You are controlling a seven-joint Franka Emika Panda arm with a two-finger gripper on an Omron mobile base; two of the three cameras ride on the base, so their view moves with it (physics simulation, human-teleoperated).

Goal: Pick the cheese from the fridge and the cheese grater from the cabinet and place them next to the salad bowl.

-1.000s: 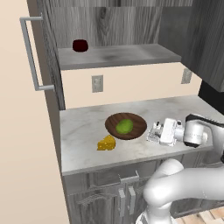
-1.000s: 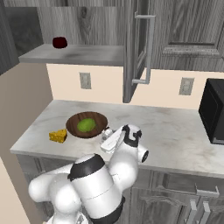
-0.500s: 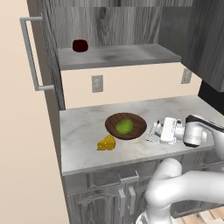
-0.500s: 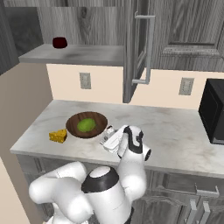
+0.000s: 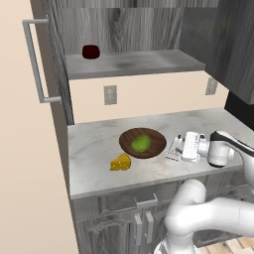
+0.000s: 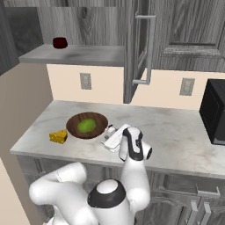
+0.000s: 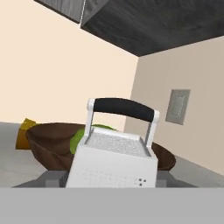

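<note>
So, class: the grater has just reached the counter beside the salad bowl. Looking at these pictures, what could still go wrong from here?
1. The cheese grater sits between the gripper fingers; pulling back carelessly could drag or tip it.
2. It stands very close to the salad bowl, so a tipping grater could knock the rim.
3. The open cabinet door hangs above; lifting the arm steeply might strike it.

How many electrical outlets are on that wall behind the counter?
2: one grey wall outlet sits under the open shelf above the brown wooden salad bowl; another grey outlet sits further right, near the black oven. Others may be hidden.
</note>
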